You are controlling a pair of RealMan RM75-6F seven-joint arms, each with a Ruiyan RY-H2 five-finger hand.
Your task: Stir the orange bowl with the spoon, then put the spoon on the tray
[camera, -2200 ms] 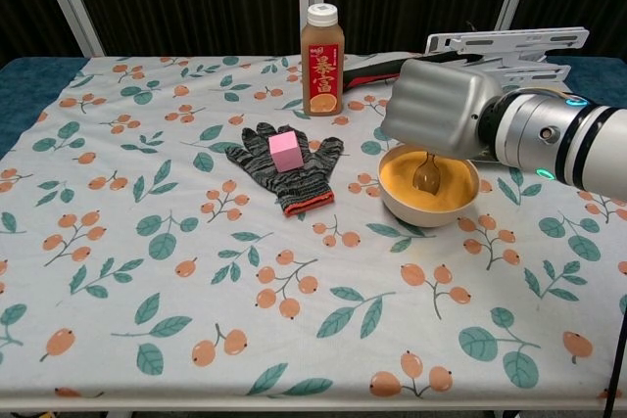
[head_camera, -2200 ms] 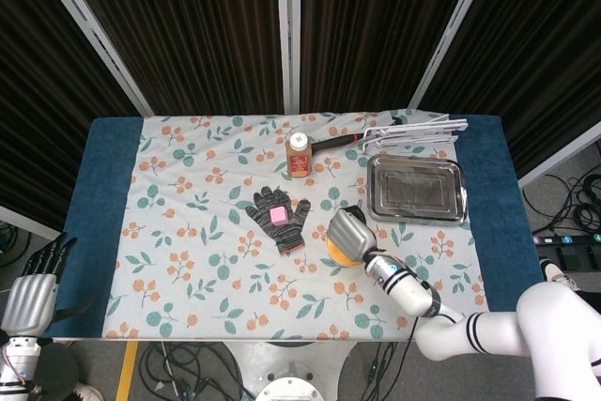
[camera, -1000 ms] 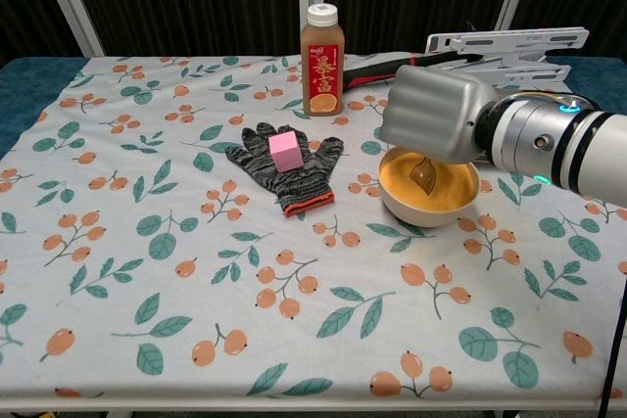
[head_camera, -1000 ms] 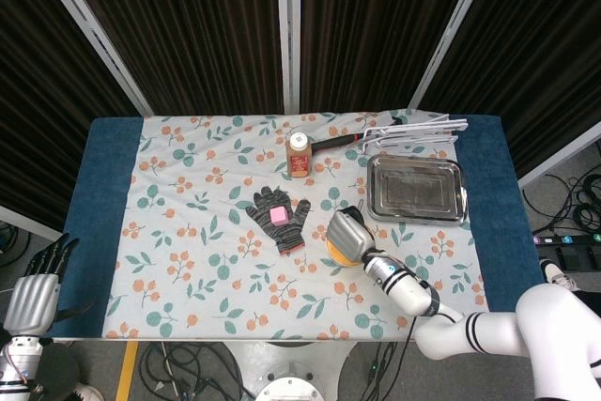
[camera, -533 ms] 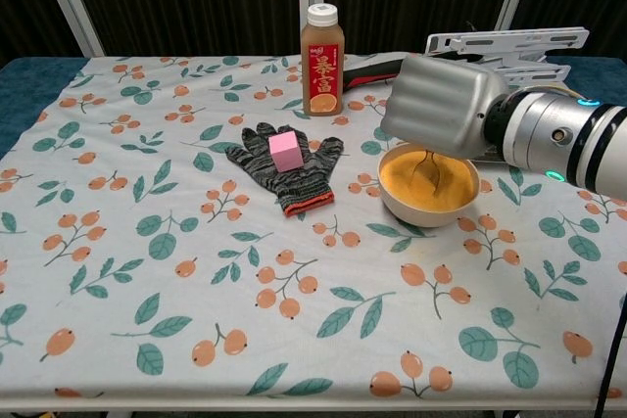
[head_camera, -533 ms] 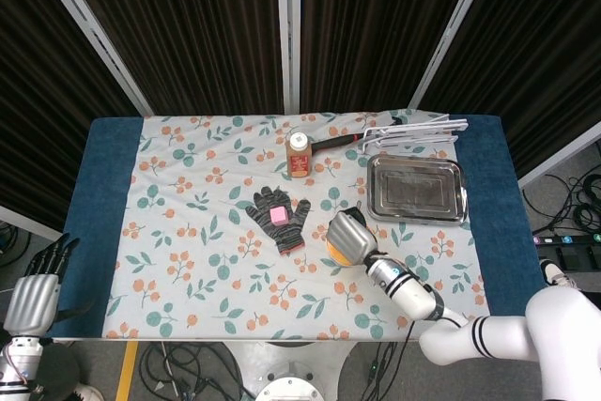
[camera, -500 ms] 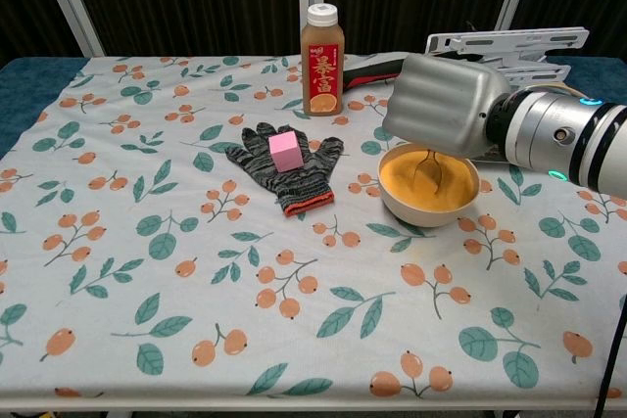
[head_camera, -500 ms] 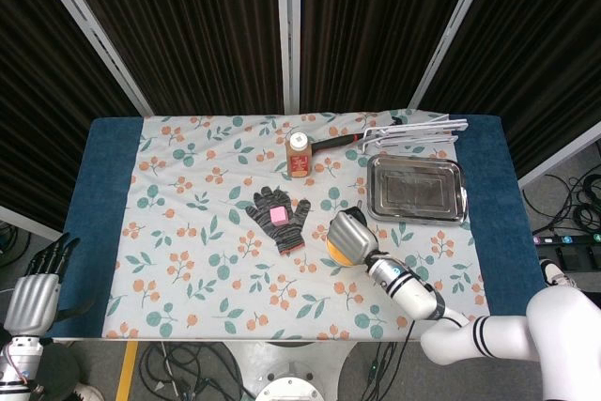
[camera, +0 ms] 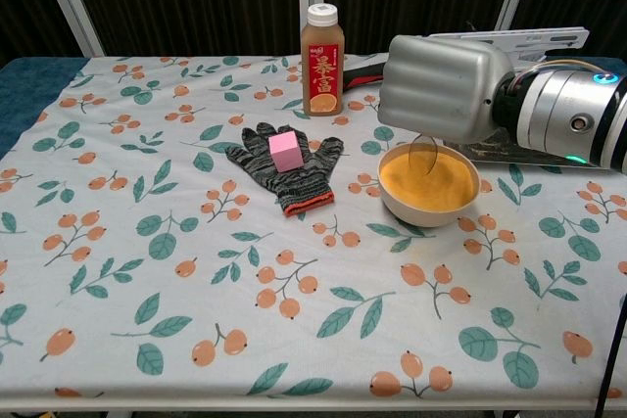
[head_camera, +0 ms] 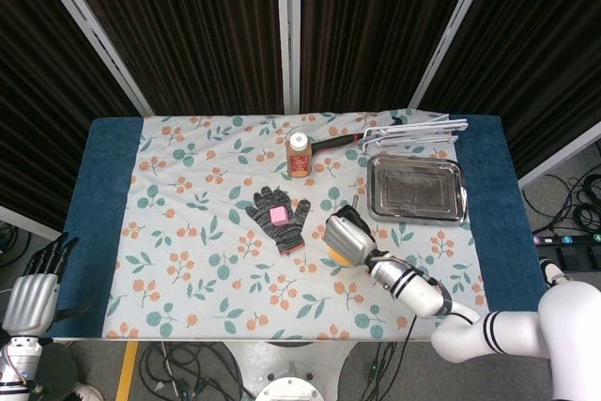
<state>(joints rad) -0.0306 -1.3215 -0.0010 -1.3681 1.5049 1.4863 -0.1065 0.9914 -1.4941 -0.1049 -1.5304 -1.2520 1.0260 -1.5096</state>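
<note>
The desk (head_camera: 113, 194), under its flowered cloth, carries the metal tray (head_camera: 416, 189) at the far right, bare inside, so the last part of the task is not done. Nearer the middle sits the orange bowl (camera: 429, 186), with its orange filling showing. The right hand (camera: 446, 88) hangs over the bowl's far rim, fingers closed around the spoon (camera: 424, 154), whose scoop appears lifted just clear of the filling. By my reading the stirring is at or near its end, and carrying the spoon across to the tray remains. The left hand (head_camera: 34, 296) rests off the desk's near-left corner, fingers loosely apart, holding nothing.
</note>
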